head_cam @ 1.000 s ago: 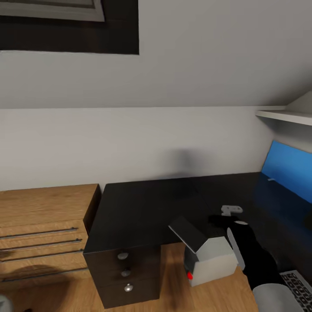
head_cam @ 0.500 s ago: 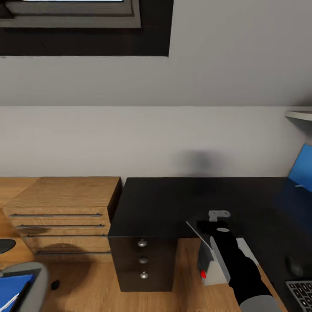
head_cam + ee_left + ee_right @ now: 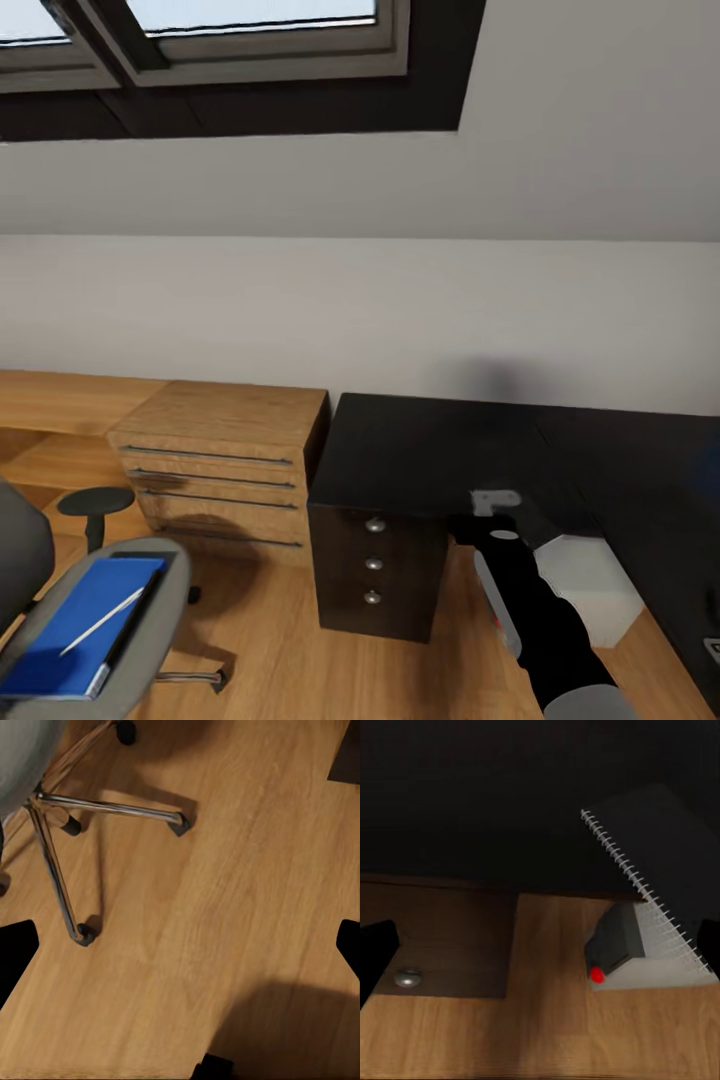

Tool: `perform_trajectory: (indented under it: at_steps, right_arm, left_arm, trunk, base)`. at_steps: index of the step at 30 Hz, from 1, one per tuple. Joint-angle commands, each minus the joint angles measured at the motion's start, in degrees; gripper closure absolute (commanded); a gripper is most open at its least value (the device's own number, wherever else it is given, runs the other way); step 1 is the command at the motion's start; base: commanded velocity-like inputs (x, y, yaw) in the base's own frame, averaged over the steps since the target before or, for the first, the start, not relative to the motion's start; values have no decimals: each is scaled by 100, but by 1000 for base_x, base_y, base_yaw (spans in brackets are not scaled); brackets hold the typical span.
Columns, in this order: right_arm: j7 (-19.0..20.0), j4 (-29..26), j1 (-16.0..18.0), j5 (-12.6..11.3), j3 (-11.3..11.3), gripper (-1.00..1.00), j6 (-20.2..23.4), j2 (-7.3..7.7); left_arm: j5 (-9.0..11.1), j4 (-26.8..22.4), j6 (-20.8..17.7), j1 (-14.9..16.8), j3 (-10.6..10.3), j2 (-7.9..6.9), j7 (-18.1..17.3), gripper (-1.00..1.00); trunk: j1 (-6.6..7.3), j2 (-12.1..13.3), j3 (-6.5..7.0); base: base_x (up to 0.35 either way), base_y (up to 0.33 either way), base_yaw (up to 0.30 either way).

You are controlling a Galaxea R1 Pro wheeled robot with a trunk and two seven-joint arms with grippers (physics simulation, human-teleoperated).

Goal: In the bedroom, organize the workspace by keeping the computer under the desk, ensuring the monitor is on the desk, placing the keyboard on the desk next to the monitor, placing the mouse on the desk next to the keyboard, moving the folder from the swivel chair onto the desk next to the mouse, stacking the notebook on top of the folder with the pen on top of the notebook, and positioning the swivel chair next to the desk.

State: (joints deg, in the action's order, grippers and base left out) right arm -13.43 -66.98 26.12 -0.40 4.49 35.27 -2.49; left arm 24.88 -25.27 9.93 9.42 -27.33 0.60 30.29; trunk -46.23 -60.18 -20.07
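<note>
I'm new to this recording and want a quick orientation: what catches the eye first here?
A blue folder with a pen on it lies on the grey swivel chair seat at lower left. The black desk stands at right beside a wooden dresser, and the white computer sits on the floor beneath the desk.

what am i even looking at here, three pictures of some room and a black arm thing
It is a simulated two-armed wheeled robot tidying a bedroom. The big picture comes from its head camera, looking down. There, its black right arm reaches toward a dark desk. At lower left, a swivel chair carries a blue folder with a pen on top. The other two pictures come from cameras on the wrists. The left one looks down at the wooden floor and chair legs. The right one shows a spiral notebook leaning over a grey computer beneath the desk. Nothing looks held.
</note>
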Motion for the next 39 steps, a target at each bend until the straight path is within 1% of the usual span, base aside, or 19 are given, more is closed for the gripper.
perform_trajectory:
  at_steps: [1, 4, 11, 18, 24, 32, 39]
  right_arm:
    - [-43, 5, 1, -4, 54, -100, 33, -1]
    - [-57, 20, 0, -4, 133, -100, 33, -2]
    - [-70, 26, -1, 3, 170, -100, 33, 2]
    - [-175, 27, -1, -2, 175, -100, 33, 11]
    - [-142, 27, -15, -8, 167, -100, 31, 43]
    - [-136, 0, -69, -26, 166, -100, 28, 44]
    - [-140, -19, -72, -53, 173, -100, 24, 27]
  left_arm:
    - [58, 4, 38, 8, -50, -2, 34, -100]
    - [54, 4, 39, 8, -52, 0, 37, -100]
    - [53, 4, 42, 8, -53, 1, 41, -100]
    - [35, 4, 85, 8, -68, 1, 40, -100]
    - [33, 4, 88, 8, -71, 7, 33, -100]
    - [45, 4, 88, 8, -55, -4, 12, -100]
    - [61, 4, 80, 8, -37, -14, 9, -100]
  trunk:
    - [1, -5, -11]
    - [1, -5, -25]
    - [1, -5, -56]
    - [1, -5, -86]
    - [1, -5, -92]
    - [1, -5, -93]
    - [1, -5, -93]
  base:
    - [-142, 1, 256]
    - [-139, 1, 256]
    - [-137, 1, 256]
    - [-260, 176, 223]
    - [-268, 226, 42]
    - [-240, 240, 2]
    - [-35, 214, 0]
